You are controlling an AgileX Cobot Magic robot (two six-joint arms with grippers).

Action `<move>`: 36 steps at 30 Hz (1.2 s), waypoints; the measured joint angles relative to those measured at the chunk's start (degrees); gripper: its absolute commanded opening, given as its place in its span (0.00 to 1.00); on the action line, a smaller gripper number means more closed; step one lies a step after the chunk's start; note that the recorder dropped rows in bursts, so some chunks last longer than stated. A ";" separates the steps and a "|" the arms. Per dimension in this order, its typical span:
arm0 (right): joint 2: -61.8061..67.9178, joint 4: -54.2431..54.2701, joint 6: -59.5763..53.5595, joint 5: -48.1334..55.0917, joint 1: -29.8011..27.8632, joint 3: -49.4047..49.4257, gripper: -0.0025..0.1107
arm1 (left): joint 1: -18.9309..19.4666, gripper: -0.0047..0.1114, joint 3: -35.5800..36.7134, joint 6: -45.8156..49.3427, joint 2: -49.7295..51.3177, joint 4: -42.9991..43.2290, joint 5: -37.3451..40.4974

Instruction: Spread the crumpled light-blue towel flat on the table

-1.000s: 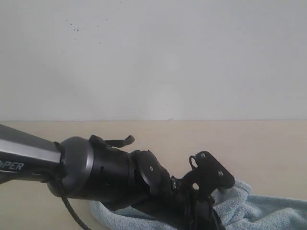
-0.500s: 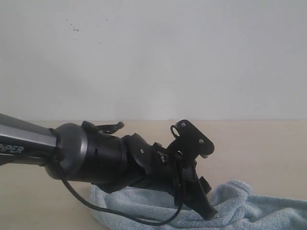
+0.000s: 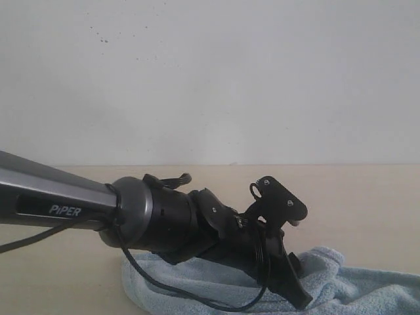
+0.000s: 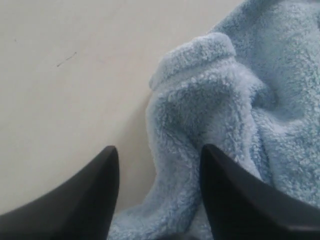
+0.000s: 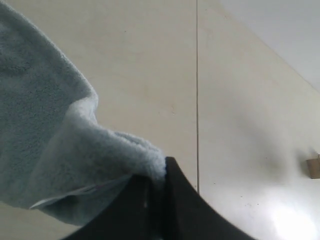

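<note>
Two grippers, one pale-blue fluffy terry towel (image 4: 225, 125), beige wooden table (image 4: 65, 100)
Right gripper (image 5: 157, 172) clamps an edge — likely to tug it flat; left gripper (image 4: 159, 150) open, empty, over a fold.

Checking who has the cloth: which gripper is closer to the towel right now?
Right. The right gripper is shut on a fold of the towel; the left gripper is open, poised over the towel's edge, not gripping.
</note>
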 measured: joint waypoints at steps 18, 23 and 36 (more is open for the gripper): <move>0.00 0.11 0.00 -0.43 0.00 0.00 0.03 | 0.00 0.11 -7.58 -1.93 8.31 -0.09 1.30; 0.00 0.33 0.00 -0.43 0.00 0.00 0.03 | 0.64 0.10 -7.71 -2.02 8.30 -0.09 1.19; 0.00 0.77 0.00 -0.65 0.00 0.00 0.03 | 6.36 0.09 -2.61 -2.15 0.05 2.57 2.99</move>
